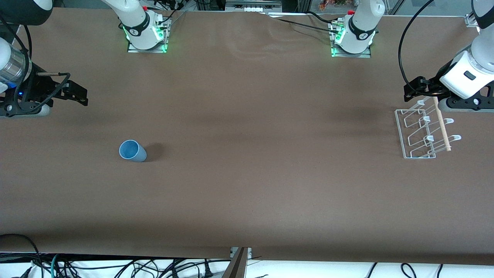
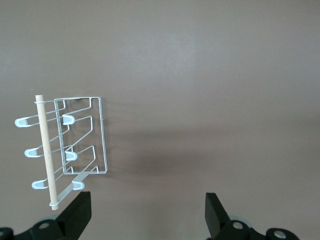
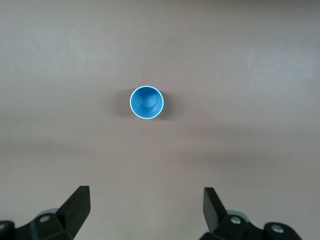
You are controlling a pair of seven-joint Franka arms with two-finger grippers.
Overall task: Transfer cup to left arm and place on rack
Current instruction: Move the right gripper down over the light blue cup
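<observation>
The light-blue cup [image 1: 132,150] stands upright, mouth up, on the brown table toward the right arm's end. It also shows in the right wrist view [image 3: 146,102], apart from the fingers. My right gripper [image 1: 77,92] [image 3: 146,210] is open and empty, up over the table at that end, away from the cup. The white wire rack [image 1: 422,133] with its wooden rod [image 1: 442,124] lies at the left arm's end and shows in the left wrist view [image 2: 82,145]. My left gripper [image 1: 415,89] [image 2: 147,215] is open and empty, over the table beside the rack.
The two arm bases [image 1: 146,34] [image 1: 353,38] stand along the table's edge farthest from the front camera. A black cable [image 1: 403,58] loops above the left gripper. Loose cables [image 1: 115,266] hang below the table's near edge.
</observation>
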